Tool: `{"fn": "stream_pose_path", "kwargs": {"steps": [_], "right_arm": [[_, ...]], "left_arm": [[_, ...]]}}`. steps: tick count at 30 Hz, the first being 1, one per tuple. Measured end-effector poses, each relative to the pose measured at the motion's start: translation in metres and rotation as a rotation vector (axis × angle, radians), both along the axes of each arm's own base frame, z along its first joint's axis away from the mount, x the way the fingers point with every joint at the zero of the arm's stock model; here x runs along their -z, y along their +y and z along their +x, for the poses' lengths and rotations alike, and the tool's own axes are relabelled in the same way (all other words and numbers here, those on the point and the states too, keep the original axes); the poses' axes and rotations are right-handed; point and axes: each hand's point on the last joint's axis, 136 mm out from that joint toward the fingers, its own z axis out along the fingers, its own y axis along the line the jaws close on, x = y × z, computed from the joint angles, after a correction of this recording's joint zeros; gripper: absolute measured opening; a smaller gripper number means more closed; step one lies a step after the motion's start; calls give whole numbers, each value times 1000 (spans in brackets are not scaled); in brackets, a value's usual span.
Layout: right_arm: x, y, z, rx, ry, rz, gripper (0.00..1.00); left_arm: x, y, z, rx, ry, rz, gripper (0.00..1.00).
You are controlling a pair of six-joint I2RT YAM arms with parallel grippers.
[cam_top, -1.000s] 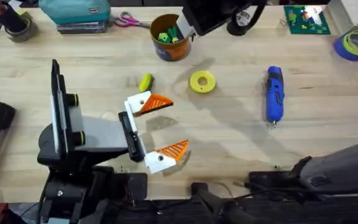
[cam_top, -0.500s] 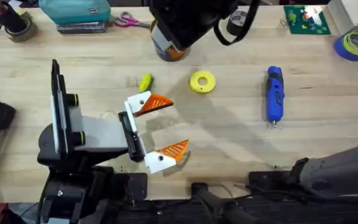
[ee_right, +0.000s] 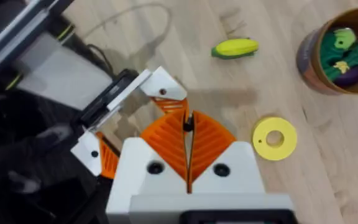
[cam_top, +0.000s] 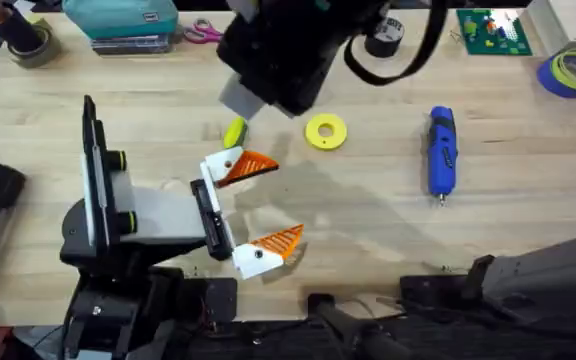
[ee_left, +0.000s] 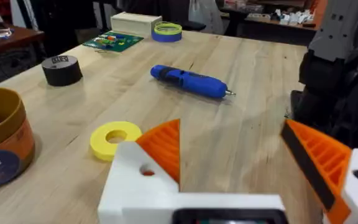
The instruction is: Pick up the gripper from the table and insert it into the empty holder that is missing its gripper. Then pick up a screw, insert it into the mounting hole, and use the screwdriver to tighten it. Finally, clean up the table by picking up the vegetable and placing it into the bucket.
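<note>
Right gripper closed on a small dark screw, above mid-bench near vegetable; left gripper open, empty.

Bright even light, soft shadows — raised arm blurred

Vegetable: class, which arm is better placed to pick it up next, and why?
Probably the right. The right gripper, jaws shut, hangs above the table with the vegetable and bucket in its wrist view. The left gripper lies low, jaws open, aimed past the vegetable.
</note>
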Motion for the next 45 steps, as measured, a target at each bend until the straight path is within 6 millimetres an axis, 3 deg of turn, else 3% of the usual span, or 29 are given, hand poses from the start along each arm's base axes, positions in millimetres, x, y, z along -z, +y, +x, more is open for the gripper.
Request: {"fn": "stream_pose_path", "kwargs": {"steps": [13, 35, 45], "right_arm": [[1, 2, -15, -187, -14, -9, 6], [1, 4, -19, -278, -54, -19, 6], [15, 13, -24, -316, -14, -4, 6]], "left_arm": [[0, 0, 0, 0, 0, 0, 986], [0, 0, 0, 0, 0, 0, 986], [0, 0, 0, 0, 0, 0, 986]]}}
